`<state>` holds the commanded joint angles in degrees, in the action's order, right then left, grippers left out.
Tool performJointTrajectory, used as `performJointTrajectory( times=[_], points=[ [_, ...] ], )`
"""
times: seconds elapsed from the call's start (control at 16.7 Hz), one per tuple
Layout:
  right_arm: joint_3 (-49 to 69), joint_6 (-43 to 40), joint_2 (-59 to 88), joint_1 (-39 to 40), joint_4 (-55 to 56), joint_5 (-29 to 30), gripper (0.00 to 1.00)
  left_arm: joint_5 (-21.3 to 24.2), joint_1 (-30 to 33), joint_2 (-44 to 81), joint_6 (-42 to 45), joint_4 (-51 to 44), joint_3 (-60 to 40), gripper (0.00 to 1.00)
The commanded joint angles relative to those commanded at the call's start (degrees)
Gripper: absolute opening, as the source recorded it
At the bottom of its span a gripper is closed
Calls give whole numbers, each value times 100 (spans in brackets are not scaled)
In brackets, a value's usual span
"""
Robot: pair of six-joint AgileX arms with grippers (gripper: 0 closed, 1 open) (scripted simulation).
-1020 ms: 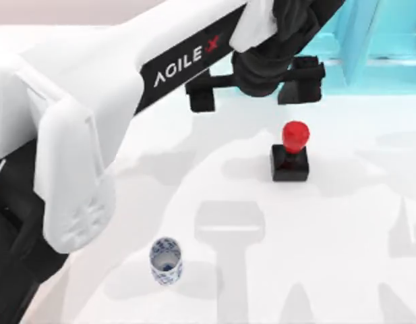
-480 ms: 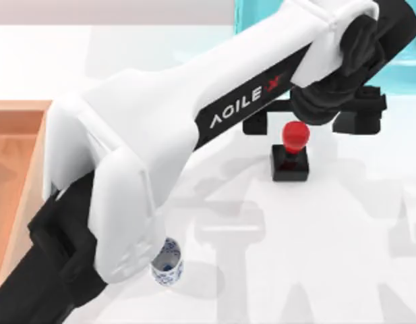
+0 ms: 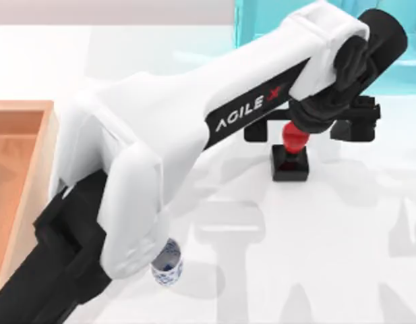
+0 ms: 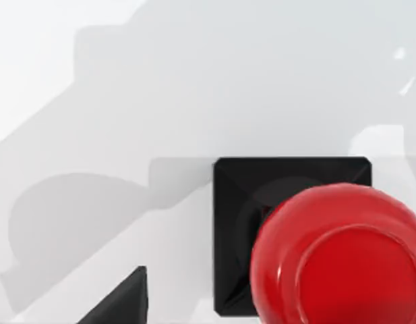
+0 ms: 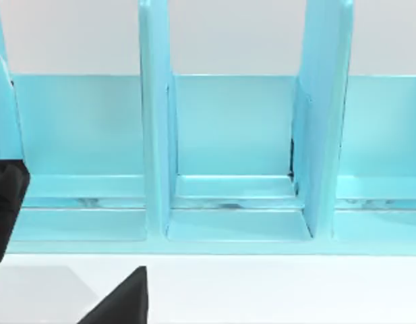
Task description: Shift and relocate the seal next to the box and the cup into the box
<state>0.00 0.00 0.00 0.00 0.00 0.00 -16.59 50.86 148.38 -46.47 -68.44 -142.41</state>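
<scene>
Your left gripper [image 3: 309,128] hangs over the seal [image 3: 290,156], fingers spread wide to either side of the red knob, not touching. The seal stands upright, well apart from the box [image 3: 34,177] at left. The cup [image 3: 167,263] stands near the front edge.

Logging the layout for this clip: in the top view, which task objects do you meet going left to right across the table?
Box at the left edge → cup → seal, standing beneath the left gripper, whose jaws are spread to either side of the red knob.
</scene>
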Motion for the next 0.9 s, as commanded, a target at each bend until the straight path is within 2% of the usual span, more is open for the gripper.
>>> performJointTrajectory(
  times=[0.18,0.48,0.9],
  points=[
    [0,0,0,0,0,0,100,32,-105,229,108,571,288,100],
    [0,0,0,0,0,0,100,39,-126,286,129,664,344,100],
    [0,0,0,0,0,0,100,39,-126,286,129,664,344,47]
  ],
)
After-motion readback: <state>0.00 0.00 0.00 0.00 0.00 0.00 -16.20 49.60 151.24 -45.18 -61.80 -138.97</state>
